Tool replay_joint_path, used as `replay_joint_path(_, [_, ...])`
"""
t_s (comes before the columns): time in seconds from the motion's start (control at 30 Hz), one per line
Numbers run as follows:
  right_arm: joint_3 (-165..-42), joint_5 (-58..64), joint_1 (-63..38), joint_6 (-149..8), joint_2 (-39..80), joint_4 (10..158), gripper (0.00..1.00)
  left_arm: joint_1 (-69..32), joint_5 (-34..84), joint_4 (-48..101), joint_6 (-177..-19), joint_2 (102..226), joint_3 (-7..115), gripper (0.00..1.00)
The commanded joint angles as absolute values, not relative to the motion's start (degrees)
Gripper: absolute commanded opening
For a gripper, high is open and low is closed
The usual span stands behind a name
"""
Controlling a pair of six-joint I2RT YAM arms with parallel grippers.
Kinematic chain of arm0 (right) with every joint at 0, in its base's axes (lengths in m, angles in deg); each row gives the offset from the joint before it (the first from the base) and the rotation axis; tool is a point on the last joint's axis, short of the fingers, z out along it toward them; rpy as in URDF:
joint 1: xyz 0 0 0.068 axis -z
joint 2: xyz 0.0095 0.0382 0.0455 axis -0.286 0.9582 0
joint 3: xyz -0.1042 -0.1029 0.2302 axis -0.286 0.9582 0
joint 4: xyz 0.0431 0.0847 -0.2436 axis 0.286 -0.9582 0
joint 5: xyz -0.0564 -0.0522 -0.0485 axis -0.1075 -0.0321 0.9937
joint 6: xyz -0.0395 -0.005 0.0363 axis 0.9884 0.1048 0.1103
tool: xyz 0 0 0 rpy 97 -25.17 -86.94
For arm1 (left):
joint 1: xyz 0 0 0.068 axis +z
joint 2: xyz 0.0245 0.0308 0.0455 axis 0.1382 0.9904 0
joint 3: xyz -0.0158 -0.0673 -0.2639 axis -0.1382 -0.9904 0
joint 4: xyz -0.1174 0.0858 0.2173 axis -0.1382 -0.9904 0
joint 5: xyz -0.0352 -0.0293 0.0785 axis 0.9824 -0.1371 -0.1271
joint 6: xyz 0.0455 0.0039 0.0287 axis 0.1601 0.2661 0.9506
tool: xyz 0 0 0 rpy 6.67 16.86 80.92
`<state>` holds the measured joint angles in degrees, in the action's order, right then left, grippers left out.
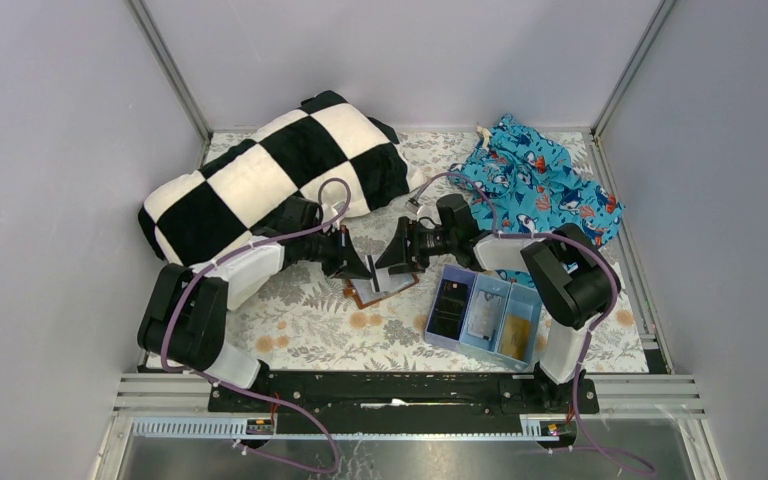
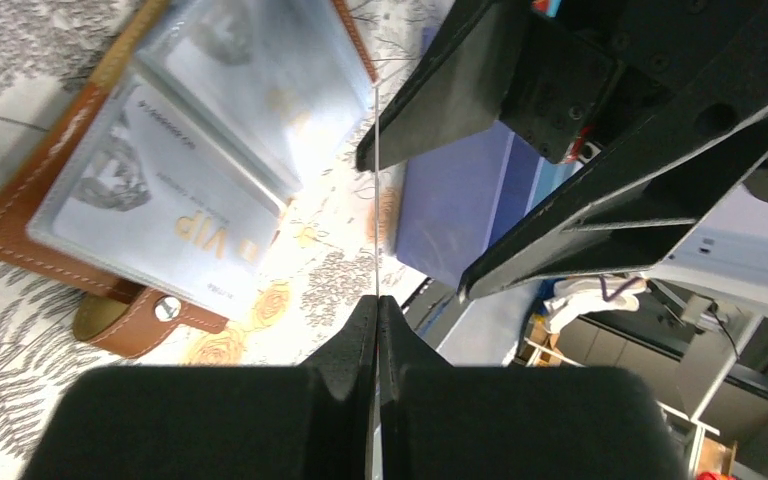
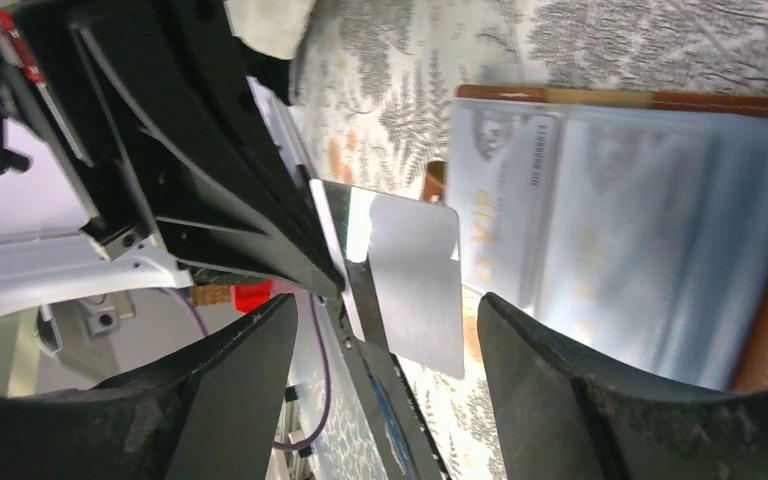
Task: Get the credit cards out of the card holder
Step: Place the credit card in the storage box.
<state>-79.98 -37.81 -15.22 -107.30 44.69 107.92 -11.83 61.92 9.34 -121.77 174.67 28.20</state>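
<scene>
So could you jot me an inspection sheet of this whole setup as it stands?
Surface: fern-print tablecloth.
Job's things: wallet lies open, a VIP card in its pocket; tray holds a gold card, pale card, black block.
Clutter: checkered pillow, blue patterned cloth at the back.
Grippers: left gripper shut on a silvery card; right gripper open, close to that card.
Cables: purple cables along both arms.
Surroundings: plain grey walls.

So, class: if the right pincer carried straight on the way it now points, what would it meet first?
Most likely the silvery card pinched in the left pincer: it sits squarely in line with the open fingers of the right pincer. Depth is unclear, so treat that as probable.
</scene>
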Motion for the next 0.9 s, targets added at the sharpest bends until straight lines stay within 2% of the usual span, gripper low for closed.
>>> replay_joint_path(0.0, [-78.0,-45.0,-15.1,-115.1,42.7,122.9,0.74,-11.1,68.9,14.0,-122.1,171.7,29.9,0.00])
replay_joint_path(0.13, [-77.0,-45.3,-14.9,-117.5,43.0,126.6,0.74,-10.8,69.8,13.2,-121.7,170.6,30.5,0.00])
replay_joint_path(0.23, [-75.7,-46.5,-14.7,-121.1,43.5,132.1,0.68,-10.6,69.8,13.1,-121.7,170.4,30.4,0.00])
replay_joint_path(0.33, [-73.7,-46.8,-14.3,-126.8,44.1,139.2,0.36,-10.4,69.5,13.3,-122.0,170.3,30.2,0.00])
replay_joint_path(0.47, [-71.1,-46.3,-13.7,-133.9,45.3,149.4,0.06,-10.3,69.6,13.9,-122.4,170.0,29.9,0.00])
replay_joint_path(0.5, [-70.8,-46.0,-13.6,-134.5,45.3,150.3,0.00,-10.3,69.6,13.9,-122.5,170.0,30.0,0.00])
replay_joint_path(0.6, [-70.0,-44.3,-13.5,-134.4,44.2,149.2,0.00,-10.3,69.1,13.1,-122.2,169.7,30.6,0.00])
replay_joint_path(0.63, [-69.9,-43.3,-13.4,-133.3,43.1,146.4,0.00,-10.2,68.7,11.7,-121.7,169.7,31.2,0.10])
replay_joint_path(0.67, [-70.1,-41.8,-13.1,-131.2,41.6,142.1,0.00,-9.9,68.0,10.0,-120.9,169.5,32.1,0.24])
replay_joint_path(0.73, [-72.0,-36.1,-12.9,-122.4,36.5,124.5,0.00,-8.8,66.5,5.3,-118.9,168.5,34.1,0.45])
replay_joint_path(0.8, [-76.3,-24.3,-13.0,-111.0,30.3,100.7,0.00,-6.7,64.9,0.6,-116.9,166.9,36.4,0.54])
replay_joint_path(0.87, [-80.3,-11.6,-13.0,-105.0,24.8,82.6,0.00,-3.9,63.6,-2.2,-116.3,164.9,37.9,0.56])
